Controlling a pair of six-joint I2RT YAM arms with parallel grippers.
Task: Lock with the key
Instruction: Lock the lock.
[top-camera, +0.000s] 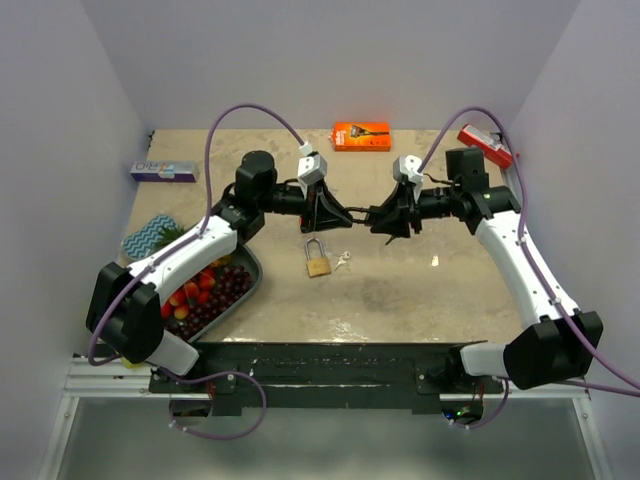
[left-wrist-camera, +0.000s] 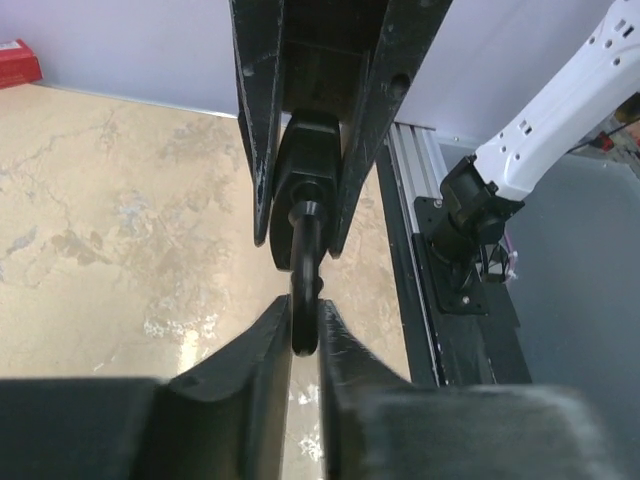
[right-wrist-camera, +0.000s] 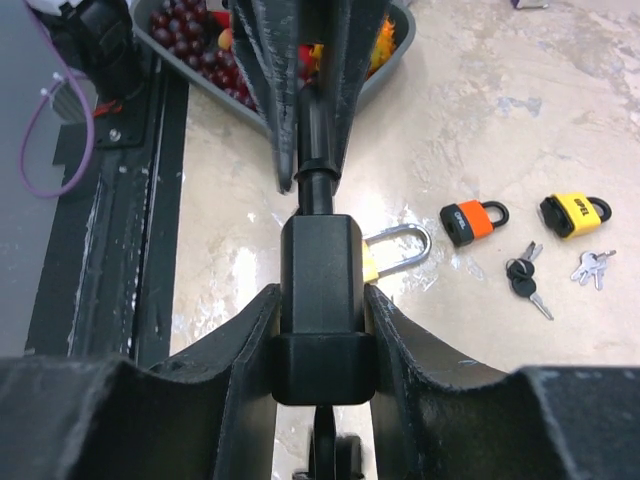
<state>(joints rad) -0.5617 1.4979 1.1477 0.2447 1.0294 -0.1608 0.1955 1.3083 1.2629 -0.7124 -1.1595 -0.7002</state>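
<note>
**Position.** The lock (right-wrist-camera: 320, 262) is held clear of the table (top-camera: 420, 300), midway between the two arms. It is a black, square-sided block. The right gripper (right-wrist-camera: 322, 322) is clamped across its flat sides, one finger on each face.

**Shackle.** A thin black piece projects from the lock's far end – judged to be the shackle (left-wrist-camera: 305, 305), seen edge-on in the left wrist view. The left gripper (left-wrist-camera: 304, 328) is at it, with the fingers slightly apart.

**Governing relation.** Lock body and shackle share one long axis. It runs level, straight from one gripper to the other, left to right across the top view. Each gripper points along that axis towards the other. The left arm is the one at the shackle, while the right holds the body firm.

**Condition.** The piece between the left gripper and the body is the shackle. How deep it sits cannot be told. The shackle end faces the left gripper and is visible, but whether it is pressed home cannot be told either.

**Risk, as judged.** Any tilt between the two wrists would bind the shackle – alignment looks true at present.

**Other items.** A brass padlock (top-camera: 317, 262) and loose keys (top-camera: 343, 260) lie on the table below, apart from both grippers.
</note>
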